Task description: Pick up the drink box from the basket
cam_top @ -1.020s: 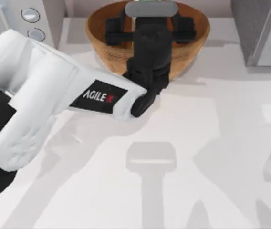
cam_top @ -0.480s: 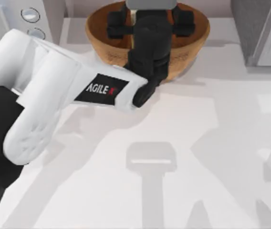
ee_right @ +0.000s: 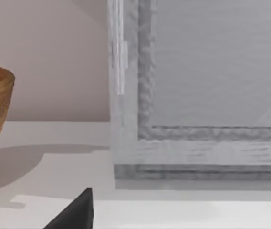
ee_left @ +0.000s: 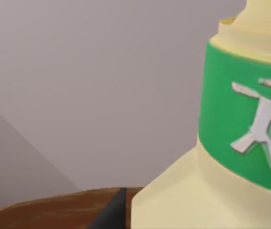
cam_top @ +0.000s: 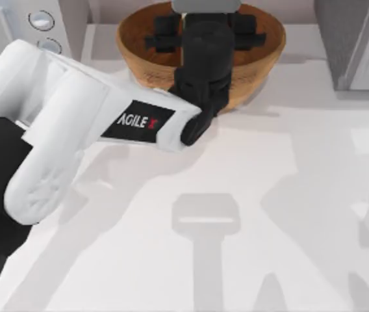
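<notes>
- The box (ee_left: 231,143) is pale yellow with a green band bearing a white mark; the left wrist view sees it close up, above the basket's brown rim.
- Left gripper (cam_top: 204,29) reaches over the basket (cam_top: 139,45), its black fingers spread wide either side of the box; whether they press it, I cannot tell.
- The basket stands at the back of a pale table (cam_top: 269,195), a grey cabinet (ee_right: 197,95) to its right, against a pinkish wall (ee_right: 45,57).
- The right gripper's dark tip (ee_right: 76,212) points toward that cabinet.

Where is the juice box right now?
The drink box is inside the basket at the table's far edge, with the left end effector reaching around it.
</notes>
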`<action>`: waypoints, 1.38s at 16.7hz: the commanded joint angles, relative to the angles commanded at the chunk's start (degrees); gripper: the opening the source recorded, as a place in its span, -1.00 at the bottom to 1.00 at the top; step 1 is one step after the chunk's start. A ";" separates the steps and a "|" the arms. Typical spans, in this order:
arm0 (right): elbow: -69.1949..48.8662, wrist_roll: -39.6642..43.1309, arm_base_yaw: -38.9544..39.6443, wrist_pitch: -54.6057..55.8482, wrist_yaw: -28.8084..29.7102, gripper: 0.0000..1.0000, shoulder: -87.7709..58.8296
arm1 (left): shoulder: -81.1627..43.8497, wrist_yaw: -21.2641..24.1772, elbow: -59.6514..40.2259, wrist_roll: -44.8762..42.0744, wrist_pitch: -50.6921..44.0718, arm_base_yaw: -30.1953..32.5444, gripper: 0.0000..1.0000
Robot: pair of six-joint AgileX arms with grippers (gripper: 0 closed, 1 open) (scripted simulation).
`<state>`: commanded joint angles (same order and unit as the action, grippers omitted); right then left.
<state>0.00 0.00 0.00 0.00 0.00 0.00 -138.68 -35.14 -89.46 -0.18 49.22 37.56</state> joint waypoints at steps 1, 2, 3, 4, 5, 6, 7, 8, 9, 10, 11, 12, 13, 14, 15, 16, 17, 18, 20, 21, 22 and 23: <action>0.00 0.00 0.00 0.00 0.00 1.00 0.00 | 0.00 0.00 0.00 0.00 0.00 0.00 -0.36; 0.00 0.00 0.00 0.00 0.00 1.00 0.00 | 0.00 0.00 0.00 0.00 0.00 0.00 -0.51; 0.00 0.00 0.00 0.00 0.00 1.00 0.00 | 0.00 0.00 0.00 0.00 0.00 0.00 -0.66; 0.00 0.00 0.00 0.00 0.00 1.00 0.00 | 0.00 0.00 0.00 0.00 0.00 0.00 -0.81; 0.00 0.00 0.00 0.00 0.00 1.00 0.00 | 0.00 0.00 0.00 0.00 0.00 0.00 -0.96; 0.00 0.00 0.00 0.00 0.00 1.00 0.00 | 0.00 0.00 0.00 0.00 0.00 0.00 -1.00; 0.00 0.00 0.00 0.00 0.00 1.00 0.00 | 0.00 0.00 0.00 0.00 0.00 0.00 -1.00; 0.00 0.00 0.00 0.00 0.00 1.00 0.00 | 0.00 0.00 0.00 0.00 0.00 0.00 -1.00; 0.00 0.00 0.00 0.00 0.00 1.00 0.00 | 0.00 0.00 0.00 0.00 0.00 0.00 -1.00; 0.00 0.00 0.00 0.00 0.00 1.00 0.00 | 0.00 0.00 0.00 0.00 0.00 0.00 -1.00; 0.00 0.00 0.00 0.00 0.00 1.00 0.00 | 0.00 0.00 0.00 0.00 0.00 0.00 -1.00; 0.00 0.00 0.00 0.00 0.00 1.00 0.00 | 0.00 0.00 0.00 0.00 0.00 0.00 -1.00; 0.00 0.00 0.00 0.00 0.00 1.00 0.00 | 0.00 0.00 0.00 0.00 0.00 0.00 -1.00; 0.00 0.00 0.00 0.00 0.00 1.00 0.00 | 1.07 -0.03 -0.01 0.04 -0.15 0.53 -1.00; 0.00 0.00 0.00 0.00 0.00 1.00 0.00 | 1.08 -0.02 -0.03 0.02 -0.29 0.53 -1.00; 0.00 0.00 0.00 0.00 0.00 1.00 0.00 | 1.22 -0.03 -0.22 -0.04 -0.93 0.54 -1.00; 0.00 0.00 0.00 0.00 0.00 1.00 0.00 | 1.55 -0.04 -0.66 -0.10 -1.96 0.53 -1.00; 0.00 0.00 0.00 0.00 0.00 1.00 0.00 | 2.15 -0.07 -1.38 -0.12 -3.33 0.51 -1.00; 0.00 0.00 0.00 0.00 0.00 1.00 0.00 | 3.87 -0.18 -3.46 -0.07 -6.78 0.45 -1.00; 0.00 0.00 0.00 0.00 0.00 1.00 0.00 | 4.90 -0.23 -4.71 -0.05 -8.80 0.42 -1.00; 0.00 0.00 0.00 0.00 0.00 1.00 0.00 | 5.99 -0.27 -6.02 -0.03 -10.96 0.40 -1.00; 0.00 0.00 0.00 0.00 0.00 1.00 0.00 | 7.10 -0.30 -7.36 -0.03 -13.21 0.40 -1.00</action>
<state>0.00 0.00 0.00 0.00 0.00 0.00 -131.58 -35.43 -96.83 -0.21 36.01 37.96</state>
